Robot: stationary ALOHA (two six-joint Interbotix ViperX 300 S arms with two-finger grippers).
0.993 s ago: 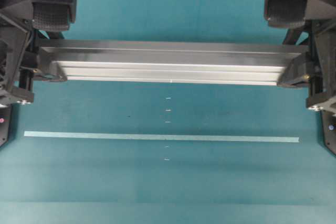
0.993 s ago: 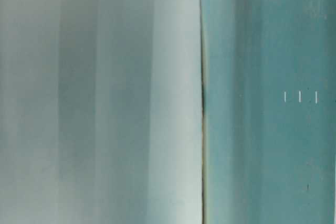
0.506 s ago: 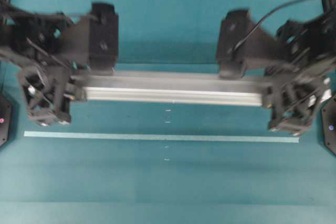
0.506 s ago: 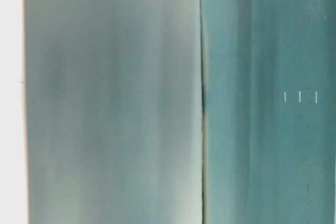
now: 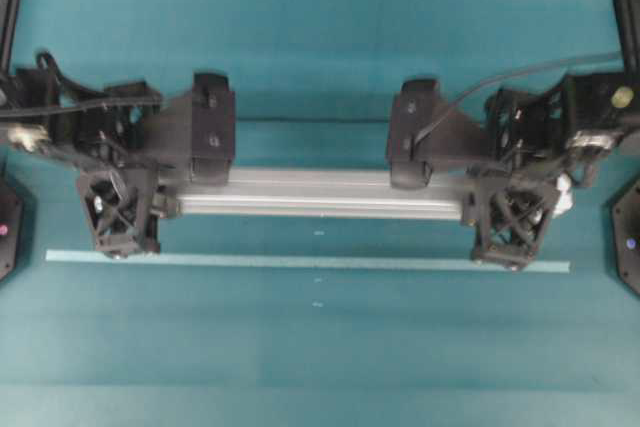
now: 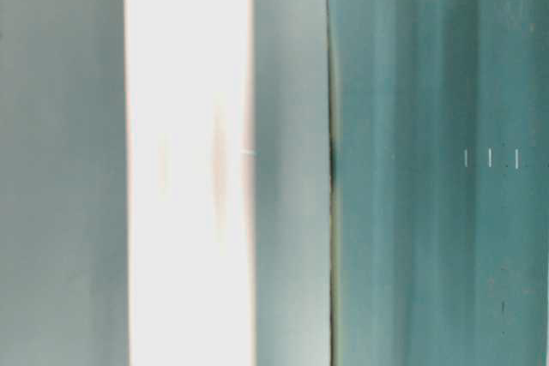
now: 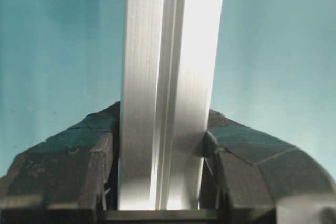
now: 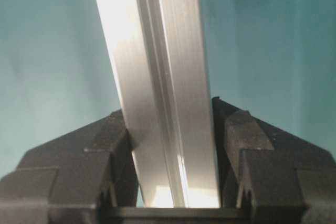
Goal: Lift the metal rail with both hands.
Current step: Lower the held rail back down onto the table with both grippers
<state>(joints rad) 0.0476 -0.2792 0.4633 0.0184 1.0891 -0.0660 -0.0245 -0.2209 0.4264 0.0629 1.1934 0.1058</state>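
The metal rail (image 5: pixel 310 197) is a long silver grooved bar lying left to right across the middle of the overhead view. My left gripper (image 5: pixel 150 197) is shut on its left end and my right gripper (image 5: pixel 490 202) is shut on its right end. In the left wrist view the rail (image 7: pixel 168 77) runs up from between the black fingers (image 7: pixel 79 150), with the gripper (image 7: pixel 164 111) pressed on both sides. In the right wrist view the rail (image 8: pixel 157 77) leans slightly left inside the gripper (image 8: pixel 168 107). I cannot tell its height above the table.
A thin pale-green tape strip (image 5: pixel 300 261) lies on the teal table just in front of the rail. Small white tick marks (image 5: pixel 318 233) sit at the middle. Black arm bases stand at the left edge (image 5: pixel 5 237) and the right edge (image 5: pixel 630 247).
The rail has shrunk in the overhead view and sits further down the frame, nearer the tape strip. Both arms look smaller too, still over its ends. A bright band has appeared in the table-level view.
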